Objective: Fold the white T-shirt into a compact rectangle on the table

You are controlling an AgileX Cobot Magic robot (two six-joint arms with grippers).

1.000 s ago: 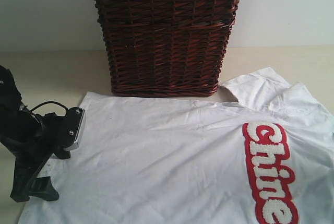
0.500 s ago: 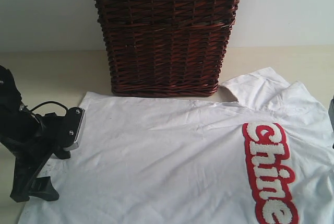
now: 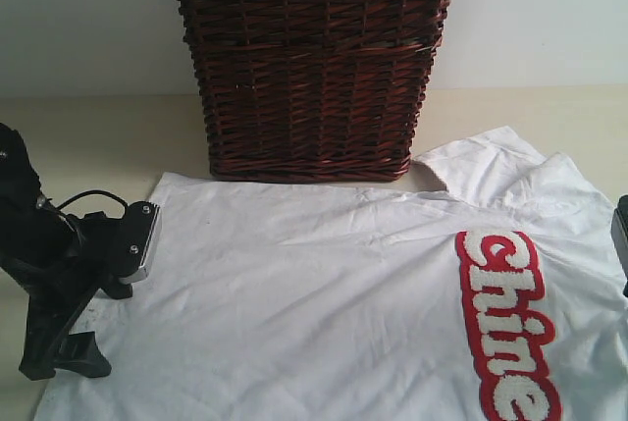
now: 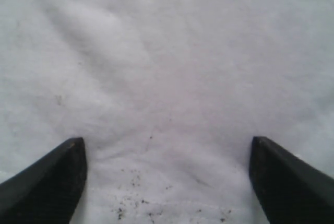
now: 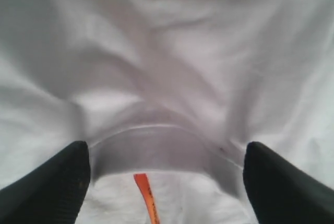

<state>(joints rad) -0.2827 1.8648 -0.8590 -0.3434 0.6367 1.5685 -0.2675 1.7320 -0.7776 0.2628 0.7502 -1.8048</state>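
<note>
The white T-shirt (image 3: 314,293) lies spread flat on the table (image 3: 88,136), its red band with fuzzy white letters (image 3: 505,323) toward the right. My left gripper (image 3: 61,354) stands at the shirt's left hem. In the left wrist view this gripper (image 4: 167,182) is open, its black fingers (image 4: 47,182) wide apart over speckled white cloth (image 4: 167,78). My right gripper (image 5: 167,182) is open too, straddling the neck opening: the collar (image 5: 156,145) and the orange neck tag (image 5: 146,198) lie between its fingers (image 5: 282,182), unpinched. Only a dark sliver of the right arm (image 3: 621,235) shows in the exterior view.
A tall dark brown wicker basket (image 3: 314,68) with a lace-trimmed liner stands at the back, just behind the shirt's far edge. A pale wall rises behind the table. Bare tabletop shows to the far left and far right of the basket.
A dark part of the right arm has edged into the exterior view at the right border. The left arm and the shirt have not moved.
</note>
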